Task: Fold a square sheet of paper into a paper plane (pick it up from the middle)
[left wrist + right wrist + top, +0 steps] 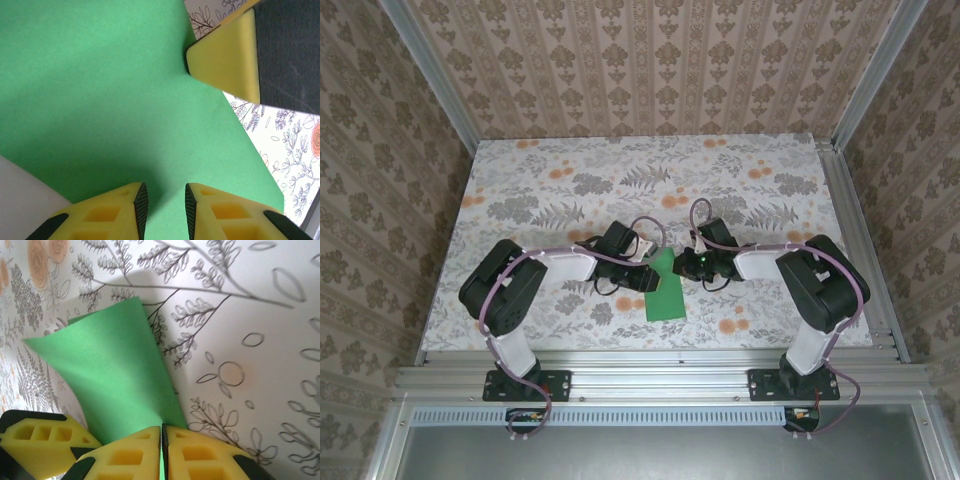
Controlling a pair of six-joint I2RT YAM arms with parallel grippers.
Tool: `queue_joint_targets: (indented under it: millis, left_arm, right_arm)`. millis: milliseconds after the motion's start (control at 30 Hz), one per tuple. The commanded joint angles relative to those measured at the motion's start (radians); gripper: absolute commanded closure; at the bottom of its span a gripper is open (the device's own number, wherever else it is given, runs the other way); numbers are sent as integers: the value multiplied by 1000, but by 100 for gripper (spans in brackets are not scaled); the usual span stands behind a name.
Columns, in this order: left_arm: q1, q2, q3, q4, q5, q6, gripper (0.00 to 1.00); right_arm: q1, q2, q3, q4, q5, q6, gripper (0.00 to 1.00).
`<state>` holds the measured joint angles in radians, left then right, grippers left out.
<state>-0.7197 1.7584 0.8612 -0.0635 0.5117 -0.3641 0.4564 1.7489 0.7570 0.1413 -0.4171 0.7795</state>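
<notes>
- You're looking at the paper (663,287): plain bright green, near the front centre of the table (520,180).
- Its far end is raised and curled; the near part lies flat.

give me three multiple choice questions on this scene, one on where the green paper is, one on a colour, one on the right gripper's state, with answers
1. Where is the green sheet of paper?
A) far left corner
B) between the left gripper and the right gripper, front middle of the floral table
C) far right corner

2. What colour are the right gripper's fingers?
A) red
B) white
C) yellow

3. How do the right gripper's fingers stand?
A) shut on the paper's edge
B) wide open above the paper
C) shut on nothing

Answers:
1 B: the top view shows the sheet between the two grippers.
2 C: the right wrist view shows yellow fingers.
3 A: the green sheet runs into the closed seam between them.
</notes>
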Motion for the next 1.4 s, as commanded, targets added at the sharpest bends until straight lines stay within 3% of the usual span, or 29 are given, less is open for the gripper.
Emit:
queue_joint_targets:
  millis: [0, 233, 433, 767, 1100, 1367]
  left_arm:
    - [10, -11, -36, -63, -21, 32, 70]
    - [14, -21, -47, -55, -19, 34, 70]
    - [13, -14, -38, -41, -8, 25, 70]
    - [19, -49, -60, -62, -16, 34, 71]
    - [26, -63, -67, -108, -17, 57, 70]
    - [29, -76, -65, -102, -17, 37, 70]
  right_arm:
    - [-29, 26, 4, -38, 79, -28, 86]
    - [13, -73, 29, -44, 8, 1, 85]
    - [79, 11, 118, -11, -42, 33, 84]
    - [46, 147, 157, -37, 23, -14, 84]
    - [-25, 149, 119, -23, 78, -42, 85]
    - [-27, 161, 129, 12, 15, -19, 86]
